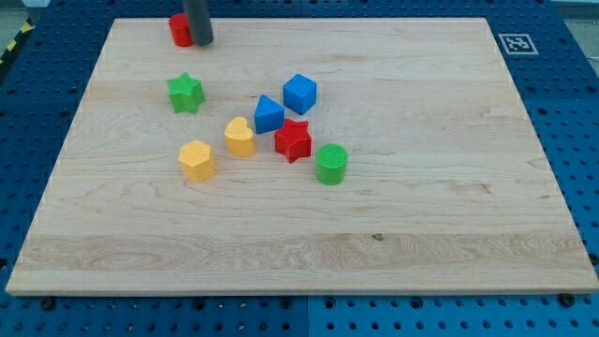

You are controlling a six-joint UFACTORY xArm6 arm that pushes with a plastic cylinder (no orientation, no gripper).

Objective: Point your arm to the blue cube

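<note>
The blue cube [300, 94] sits on the wooden board a little above the view's middle. A blue triangular block [269, 115] lies just left and below it. My tip [202, 43] is at the view's top left, touching the right side of a red block [180, 30] whose shape is partly hidden by the rod. The tip is far to the left of and above the blue cube.
A green star [185, 93] lies at the left. A yellow heart [240, 137] and a yellow hexagon [197, 160] lie below it. A red star [293, 140] and a green cylinder [331, 164] sit below the blue blocks. A marker tag [516, 43] is at the board's top right corner.
</note>
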